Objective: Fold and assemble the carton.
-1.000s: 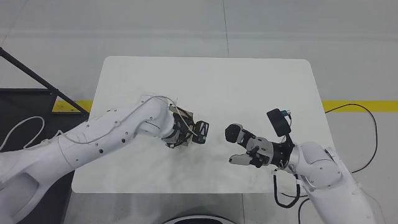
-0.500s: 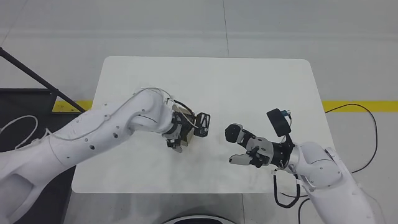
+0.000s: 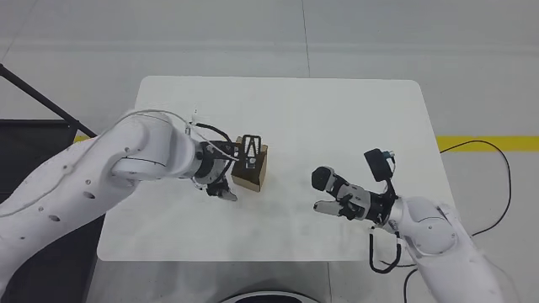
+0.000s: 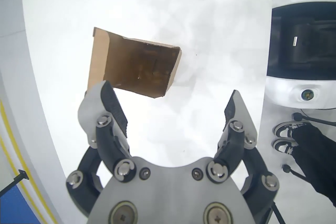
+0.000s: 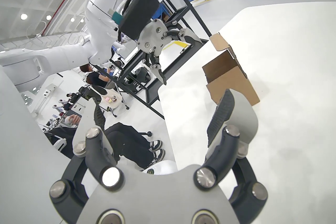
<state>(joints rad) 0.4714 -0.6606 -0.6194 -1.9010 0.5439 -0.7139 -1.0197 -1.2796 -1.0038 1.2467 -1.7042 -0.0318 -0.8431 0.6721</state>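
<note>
Cardboard carton (image 3: 252,166) is stood upright, top not yet closed; left gripper (image 4: 170,90) and right gripper (image 5: 162,100) are spread, empty.

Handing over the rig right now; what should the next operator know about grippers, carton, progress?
Left gripper: open, empty, close beside the brown cardboard carton, not gripping it.
Right gripper: open, empty, well apart from it.
Carton: stands on the white table, squared up, top open, one flap raised.
Done: body erected; bottom looks closed.
Left: fold the flap in, close the top.
</note>
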